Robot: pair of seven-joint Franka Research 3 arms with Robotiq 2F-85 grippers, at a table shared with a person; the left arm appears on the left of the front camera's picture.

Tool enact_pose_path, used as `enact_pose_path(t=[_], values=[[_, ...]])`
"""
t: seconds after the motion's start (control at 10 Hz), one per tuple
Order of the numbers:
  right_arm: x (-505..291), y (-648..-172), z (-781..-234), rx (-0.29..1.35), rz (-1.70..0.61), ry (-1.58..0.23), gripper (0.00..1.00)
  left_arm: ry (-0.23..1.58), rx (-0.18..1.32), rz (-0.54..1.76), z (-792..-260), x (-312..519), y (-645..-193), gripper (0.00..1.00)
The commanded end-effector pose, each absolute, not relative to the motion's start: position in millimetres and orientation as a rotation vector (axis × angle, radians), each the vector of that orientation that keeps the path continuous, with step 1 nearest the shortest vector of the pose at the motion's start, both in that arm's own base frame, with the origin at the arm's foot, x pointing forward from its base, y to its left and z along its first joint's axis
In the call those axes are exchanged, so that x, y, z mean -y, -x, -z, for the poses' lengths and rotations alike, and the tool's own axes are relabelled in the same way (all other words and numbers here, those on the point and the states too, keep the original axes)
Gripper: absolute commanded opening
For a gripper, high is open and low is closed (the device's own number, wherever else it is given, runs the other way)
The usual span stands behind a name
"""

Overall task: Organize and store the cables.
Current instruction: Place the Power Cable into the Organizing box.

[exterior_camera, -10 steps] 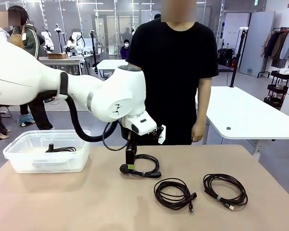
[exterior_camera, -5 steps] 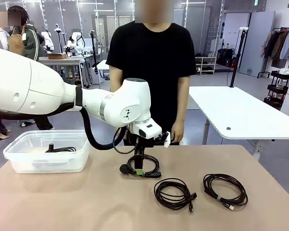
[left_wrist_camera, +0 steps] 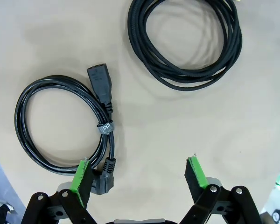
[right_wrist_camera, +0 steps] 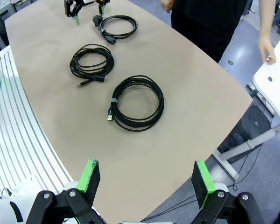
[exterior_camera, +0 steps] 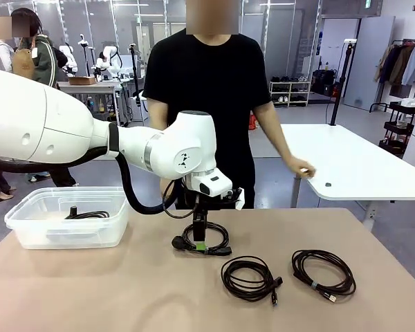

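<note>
**Left:** a clear bin (exterior_camera: 28,228) stands on the counter (exterior_camera: 124,290) and holds one stored cable (exterior_camera: 90,214).

**Centre:** the left pincer (exterior_camera: 200,240) points down onto the power-cord coil (exterior_camera: 220,250). Its jaws are spread wide and grip nothing. Its pose matches the frame half a second earlier. A full second ago it stood slightly further left and higher.

In the left wrist view this pincer (left_wrist_camera: 137,173) spans bare counter beside the coil. One green pad (left_wrist_camera: 81,173) sits just beside the coil's angled plug (left_wrist_camera: 102,176).

**Right of centre:** the middle coil (exterior_camera: 249,278) and the tied coil (exterior_camera: 313,283) lie apart, in the same places as before.

**Far right:** the person's hand (exterior_camera: 303,168) is now held out by the neighbouring white table (exterior_camera: 360,173). Earlier it hung near the counter's far edge.

In the right wrist view the right pincer (right_wrist_camera: 147,179) is open and empty, well above the counter.
</note>
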State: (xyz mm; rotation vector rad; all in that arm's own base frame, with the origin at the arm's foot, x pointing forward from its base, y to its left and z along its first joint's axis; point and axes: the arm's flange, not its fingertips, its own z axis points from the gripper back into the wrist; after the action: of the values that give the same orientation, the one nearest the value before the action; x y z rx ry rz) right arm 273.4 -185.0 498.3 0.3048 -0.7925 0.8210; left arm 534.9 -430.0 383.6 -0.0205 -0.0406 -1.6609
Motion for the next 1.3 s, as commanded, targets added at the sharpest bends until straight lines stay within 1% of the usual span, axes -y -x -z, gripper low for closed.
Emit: enact_pose_path(t=[0.0, 0.2, 0.4, 0.6, 1.2], values=[[185.9, -271.6, -496.9, 0.801, -0.836, -0.308, 1.00, 0.012, 0.052, 1.662, -382.1, 429.5, -533.2, 1.00], [185.9, -271.6, -496.9, 0.801, -0.836, -0.308, 1.00, 0.021, 0.041, 1.661, -383.6, 430.0, -534.9, 1.00], [185.9, -271.6, -496.9, 0.801, -0.836, -0.308, 1.00, 0.014, 0.125, 1.658, -365.6, 428.4, -539.0, 1.00], [185.9, -271.6, -496.9, 0.801, -0.836, -0.308, 1.00, 0.043, 0.092, 1.618, -348.7, 430.1, -551.4, 1.00], [185.9, -271.6, -496.9, 0.801, -0.836, -0.308, 1.00, 0.107, 0.069, 1.577, -327.0, 431.3, -573.5, 1.00]])
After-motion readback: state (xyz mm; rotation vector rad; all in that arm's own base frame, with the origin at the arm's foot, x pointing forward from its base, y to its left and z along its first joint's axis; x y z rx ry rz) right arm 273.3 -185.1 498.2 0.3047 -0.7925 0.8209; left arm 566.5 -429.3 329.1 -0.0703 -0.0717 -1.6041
